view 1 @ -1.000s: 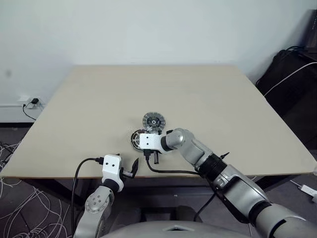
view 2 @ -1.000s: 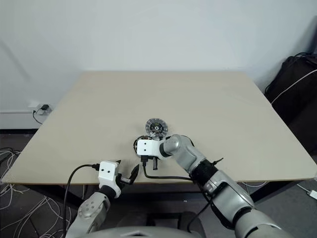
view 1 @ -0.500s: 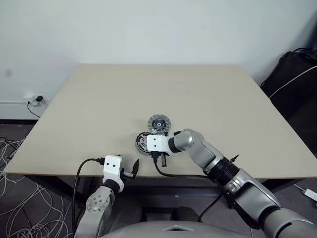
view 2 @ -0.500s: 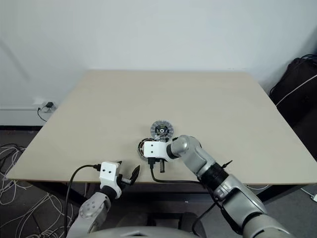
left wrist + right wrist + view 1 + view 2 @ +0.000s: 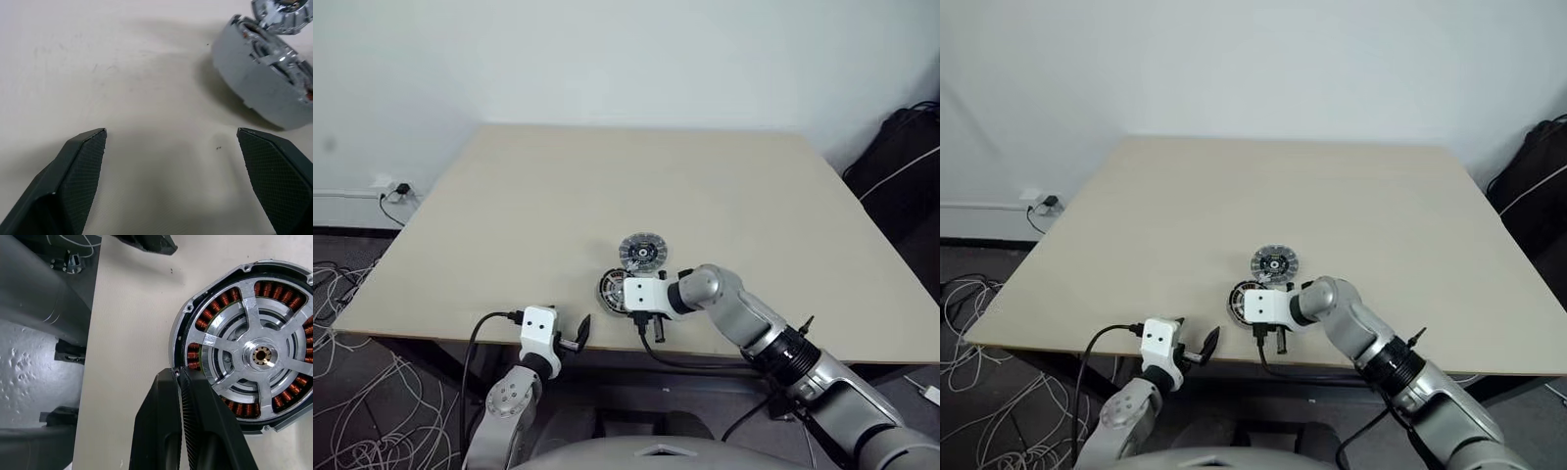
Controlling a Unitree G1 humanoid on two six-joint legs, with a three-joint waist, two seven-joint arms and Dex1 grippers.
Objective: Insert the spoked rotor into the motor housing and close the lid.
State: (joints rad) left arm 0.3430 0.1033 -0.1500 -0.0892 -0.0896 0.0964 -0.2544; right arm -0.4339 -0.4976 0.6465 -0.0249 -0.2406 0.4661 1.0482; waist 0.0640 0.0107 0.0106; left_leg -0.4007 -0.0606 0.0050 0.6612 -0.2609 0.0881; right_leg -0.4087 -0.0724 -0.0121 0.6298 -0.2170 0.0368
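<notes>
At the near edge of a beige table (image 5: 558, 196), hovering the left gripper (image 5: 576, 333) low, pointing forward and slightly down, with its forearm rising from below the edge. Reaching the right arm in from the right, elbow bent and wrist cocked. Aiming the right gripper (image 5: 180, 374) leftward and steeply down at the housing (image 5: 615, 290).

Compared with a second ago, drawing the right hand a little to the right and uncovering slightly more of the housing. Keeping the left hand where it was. Seeing the whole scene slide with the camera, while housing and lid (image 5: 642, 251) are keeping their spots on the table.

Spreading the left fingers (image 5: 80, 166) wide but not fully, gripping nothing and touching nothing, with bare tabletop between them. Pressing the right fingers (image 5: 161, 431) fully together and holding nothing, tips poised at the housing's dark rim; unable to tell whether making contact.

Showing the rotor (image 5: 259, 355) already seated inside the housing, silver spokes facing up within the ring of copper windings. Leaving the lid lying flat just behind the housing, ribbed face and dark hub up, not yet on it.
</notes>
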